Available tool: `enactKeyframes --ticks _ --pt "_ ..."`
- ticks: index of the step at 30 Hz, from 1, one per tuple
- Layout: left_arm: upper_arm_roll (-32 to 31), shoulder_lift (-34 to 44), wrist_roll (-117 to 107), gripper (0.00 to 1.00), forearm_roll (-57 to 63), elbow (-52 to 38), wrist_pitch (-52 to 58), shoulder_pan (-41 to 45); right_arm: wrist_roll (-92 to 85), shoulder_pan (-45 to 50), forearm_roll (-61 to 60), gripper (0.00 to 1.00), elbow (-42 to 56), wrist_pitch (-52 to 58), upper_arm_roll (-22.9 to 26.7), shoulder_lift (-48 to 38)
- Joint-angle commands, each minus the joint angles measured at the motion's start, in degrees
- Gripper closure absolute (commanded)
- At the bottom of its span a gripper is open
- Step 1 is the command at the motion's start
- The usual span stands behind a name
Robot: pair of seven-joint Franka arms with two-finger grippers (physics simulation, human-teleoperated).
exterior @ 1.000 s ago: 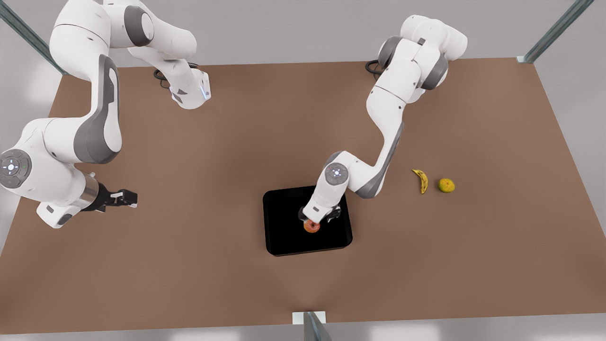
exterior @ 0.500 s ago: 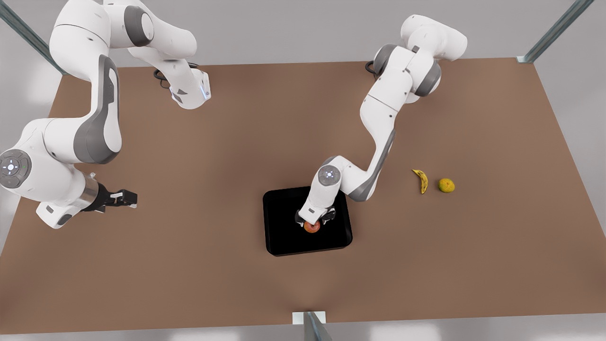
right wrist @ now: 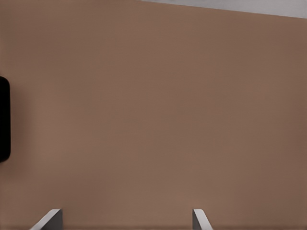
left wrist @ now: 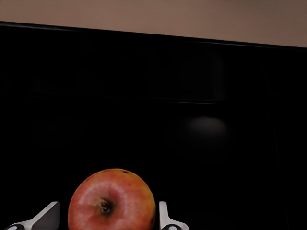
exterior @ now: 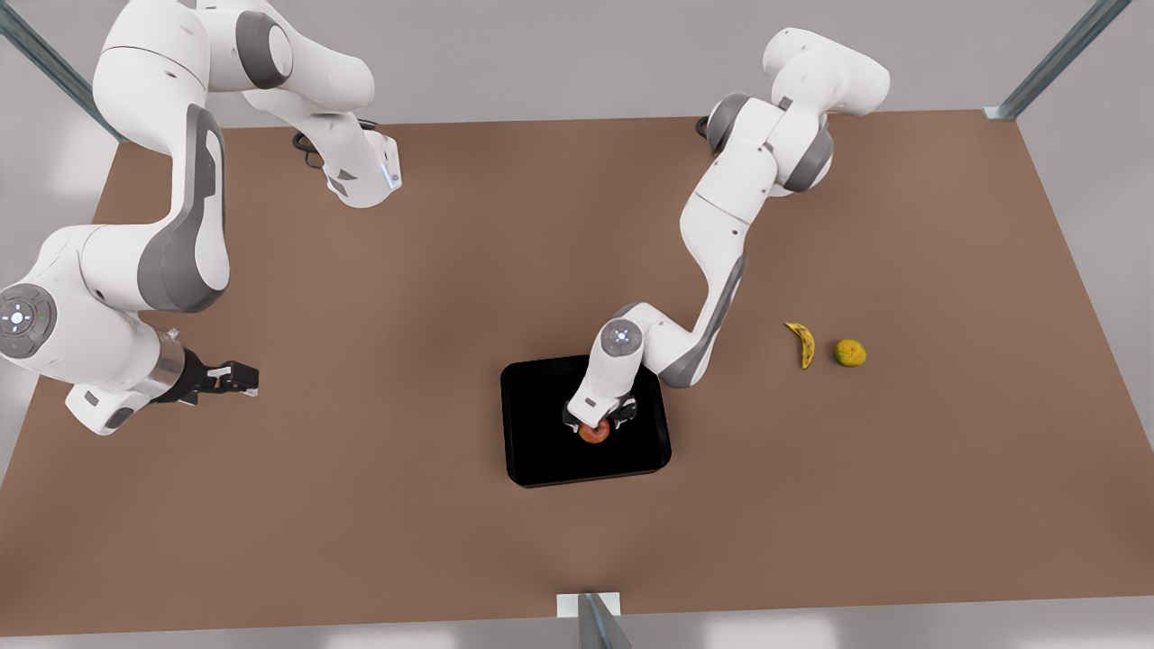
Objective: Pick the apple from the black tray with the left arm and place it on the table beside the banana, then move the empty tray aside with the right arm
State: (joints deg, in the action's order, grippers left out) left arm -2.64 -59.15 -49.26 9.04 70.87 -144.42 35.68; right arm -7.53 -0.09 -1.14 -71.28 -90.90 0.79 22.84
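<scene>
Straddling the apple (exterior: 593, 433), the left gripper (exterior: 595, 425) is seen low over the black tray (exterior: 541, 451) near the middle of the table (exterior: 451, 270). In the left wrist view the apple (left wrist: 112, 200) is shown with its stem dimple facing the camera, and a light finger (left wrist: 165, 221) stands just beside one flank while the other finger (left wrist: 45, 218) sits a little apart from the opposite flank. The fingers are thus spread slightly wider than the fruit, and no clamping contact on both sides is shown. The apple is resting on the glossy floor of the black tray (left wrist: 144, 86), near the middle.

The right gripper (exterior: 236, 378) is held above bare table at the front view's left, well apart from the tray, with its arm waiting. In the right wrist view its fingers (right wrist: 50, 219) are seen parted wide with nothing between them, over plain brown table (right wrist: 168, 120), and a rounded corner of the black tray (right wrist: 4, 120) is caught at the edge.

The banana (exterior: 801, 343) is lying on the table toward the front view's right, well apart from the tray, and a round yellow-green fruit (exterior: 849, 352) is placed just beside it on the far side from the tray.
</scene>
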Motion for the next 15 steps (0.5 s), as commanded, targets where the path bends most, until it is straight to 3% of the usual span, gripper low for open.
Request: enactKeyframes --ticks 1,4,5,6,7,11,15 --pt "0.0 -0.2 -0.3 0.00 0.2 0.0 -0.9 0.0 -0.1 0.0 -0.1 0.00 0.1 0.0 0.0 -0.1" --pt "0.0 -0.4 -0.4 0.01 0.2 0.0 -0.9 0.4 -0.1 0.0 -0.1 0.00 0.1 0.0 0.1 -0.1" --pt "0.0 -0.4 -0.4 0.12 0.2 0.0 -0.9 0.4 0.0 0.0 -0.1 0.00 0.1 0.0 0.1 -0.1" --pt "0.0 -0.4 -0.6 0.38 0.1 0.0 -0.9 0.3 0.0 0.0 -0.1 0.00 0.1 0.0 0.1 -0.1" --pt "0.1 -0.4 -0.5 0.46 0.1 0.0 -0.8 0.3 0.0 0.0 -0.1 0.00 0.1 0.0 0.0 -0.1" --pt "0.1 1.7 -0.3 0.46 2.6 0.8 2.1 0.3 0.0 0.0 -0.1 0.00 0.1 0.0 0.0 -0.1" --pt "-1.5 10.4 5.1 0.46 0.7 0.8 19.5 -0.7 0.0 0.0 -0.1 0.00 0.1 0.0 0.0 -0.1"
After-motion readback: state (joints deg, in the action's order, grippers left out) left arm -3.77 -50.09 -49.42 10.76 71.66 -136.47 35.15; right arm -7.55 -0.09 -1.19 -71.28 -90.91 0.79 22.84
